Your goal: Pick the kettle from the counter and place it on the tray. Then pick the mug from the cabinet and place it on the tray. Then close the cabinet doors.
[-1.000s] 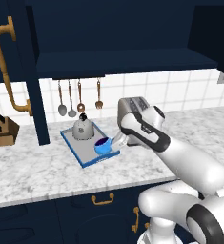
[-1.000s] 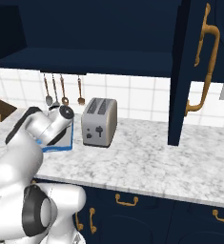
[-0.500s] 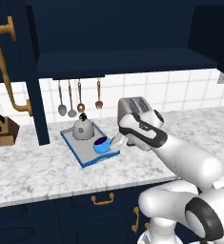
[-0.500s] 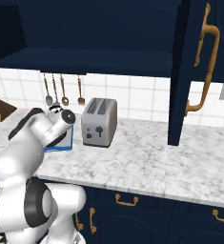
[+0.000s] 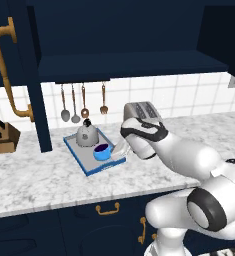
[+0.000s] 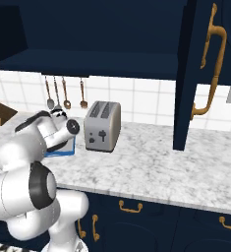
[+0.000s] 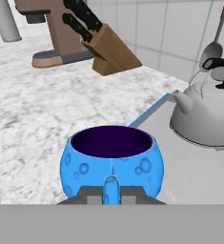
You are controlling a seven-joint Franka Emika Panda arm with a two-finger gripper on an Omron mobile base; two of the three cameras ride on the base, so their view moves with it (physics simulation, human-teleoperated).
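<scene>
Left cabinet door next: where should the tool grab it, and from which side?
Grip the left cabinet door by its long curved brass handle, likely at mid-length where it bows clear of the panel. The door stands open, swung out over the counter, so come from the handle face and push it shut.

my claw (image 7: 111,194): tips on either side of mug (image 7: 111,161) handle, gripping it | tray (image 6: 63,150): mostly behind my arm | kettle (image 7: 209,112): cut by edge
</scene>
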